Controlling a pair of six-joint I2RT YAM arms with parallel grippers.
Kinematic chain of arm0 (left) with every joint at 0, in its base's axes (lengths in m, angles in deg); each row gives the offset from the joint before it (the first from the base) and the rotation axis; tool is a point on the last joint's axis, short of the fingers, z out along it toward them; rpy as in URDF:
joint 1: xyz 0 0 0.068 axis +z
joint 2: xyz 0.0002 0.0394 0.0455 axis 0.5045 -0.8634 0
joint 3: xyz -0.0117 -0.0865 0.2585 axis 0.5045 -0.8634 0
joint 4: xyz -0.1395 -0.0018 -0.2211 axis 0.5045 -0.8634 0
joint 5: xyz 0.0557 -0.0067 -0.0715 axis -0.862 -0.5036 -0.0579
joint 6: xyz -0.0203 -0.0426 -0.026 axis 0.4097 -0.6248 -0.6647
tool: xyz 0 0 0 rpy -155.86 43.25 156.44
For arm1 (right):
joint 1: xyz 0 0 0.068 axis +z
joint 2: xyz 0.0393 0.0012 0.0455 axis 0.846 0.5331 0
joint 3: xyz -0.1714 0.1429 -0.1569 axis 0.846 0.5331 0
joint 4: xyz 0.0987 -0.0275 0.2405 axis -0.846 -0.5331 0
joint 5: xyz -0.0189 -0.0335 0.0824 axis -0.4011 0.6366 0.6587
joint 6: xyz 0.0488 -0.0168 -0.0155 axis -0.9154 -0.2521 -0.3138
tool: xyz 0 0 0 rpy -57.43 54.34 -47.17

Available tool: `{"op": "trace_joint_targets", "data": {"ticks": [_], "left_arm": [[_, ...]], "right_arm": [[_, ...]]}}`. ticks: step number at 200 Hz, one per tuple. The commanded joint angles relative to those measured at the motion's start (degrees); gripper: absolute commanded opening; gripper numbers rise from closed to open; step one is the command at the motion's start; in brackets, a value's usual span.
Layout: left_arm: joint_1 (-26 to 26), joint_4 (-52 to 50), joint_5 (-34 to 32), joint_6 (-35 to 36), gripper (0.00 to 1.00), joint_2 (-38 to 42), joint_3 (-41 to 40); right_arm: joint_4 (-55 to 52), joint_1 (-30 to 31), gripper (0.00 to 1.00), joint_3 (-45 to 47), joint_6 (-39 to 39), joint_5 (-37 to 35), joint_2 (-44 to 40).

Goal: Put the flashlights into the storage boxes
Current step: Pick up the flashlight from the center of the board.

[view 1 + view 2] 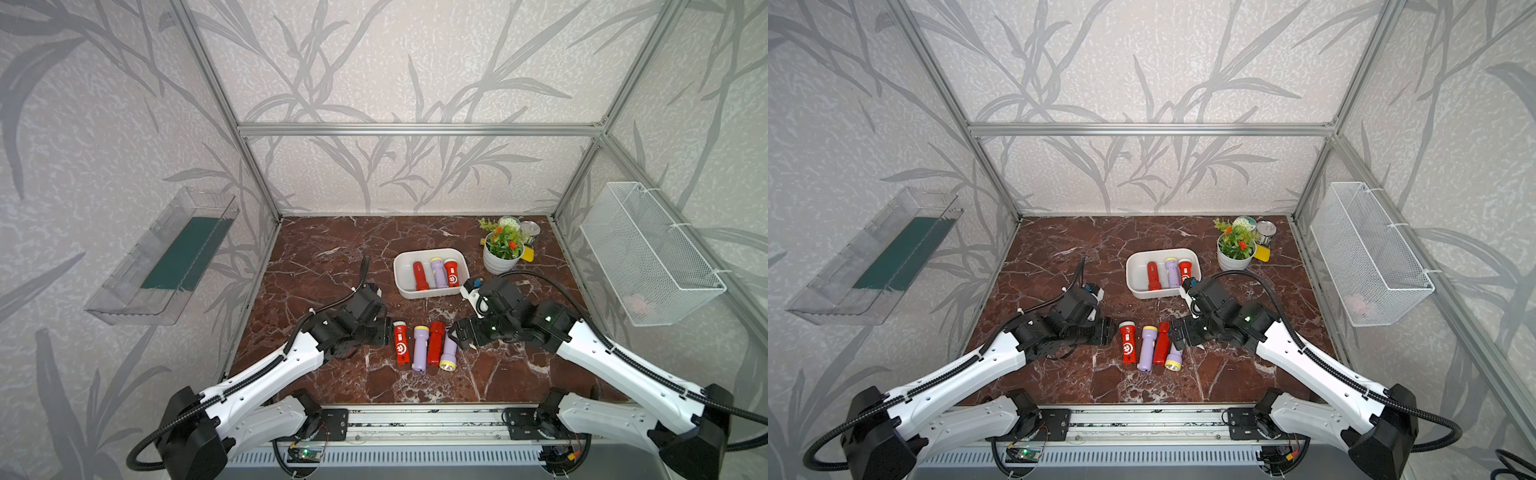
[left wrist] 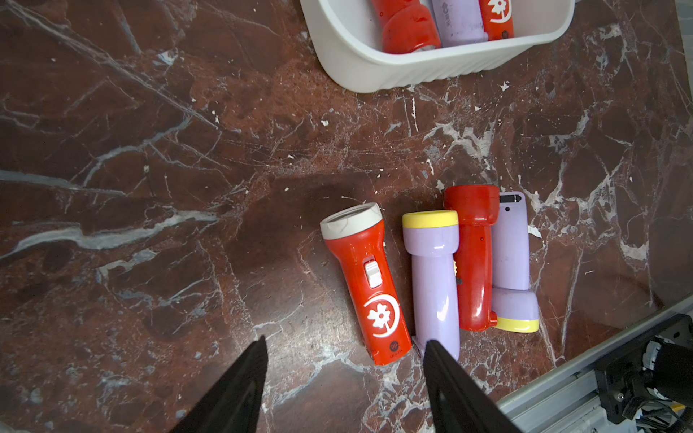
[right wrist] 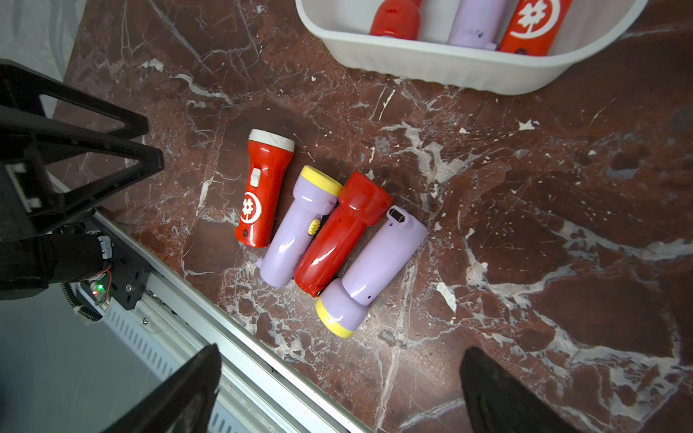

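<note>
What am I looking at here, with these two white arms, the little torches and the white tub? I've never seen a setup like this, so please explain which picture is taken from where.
This is a robot with two white arms working at a marble-patterned table. The two wide pictures come from one camera head overhead, looking down on everything. The two close pictures come from cameras on the wrists. The dark wedges in them belong to the left pincer and the right pincer, the arms' grasping ends. Both are open and hold nothing. Three flashlights lie in the white tub. Four more, two red and two lilac, lie side by side on the table between the pincers. A potted plant stands beside the tub.
</note>
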Motion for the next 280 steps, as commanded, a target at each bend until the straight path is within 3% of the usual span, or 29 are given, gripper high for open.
{"op": "trace_joint_targets", "data": {"ticks": [1,72,156,190,238,280], "left_arm": [[-1.21,2.8,-1.15,-2.47,0.69,-1.15,-1.03],[-4.18,9.26,-0.62,-5.62,0.69,-8.44,-2.8],[-7.4,10.92,-2.41,-8.28,0.91,-15.64,-1.85],[-7.44,10.59,-3.19,-8.63,0.95,-17.77,-1.01],[-7.4,10.87,-3.1,-8.79,0.93,-21.8,0.69],[-7.4,9.59,-3.77,-8.03,0.82,-23.83,2.84]], "right_arm": [[-0.65,1.76,0.99,1.3,-1.0,1.8,-1.8],[0.07,3.19,0.99,4.37,-3.16,1.6,-5.9],[1.93,4.07,0.99,5.04,-1.07,3.29,-5.19],[2.03,4.07,0.99,5.12,-0.26,2.66,-5.99],[2.63,4.07,0.99,5.65,0.21,3.82,-6.08],[2.8,4.07,0.99,5.83,0.64,4.33,-6.6]]}}
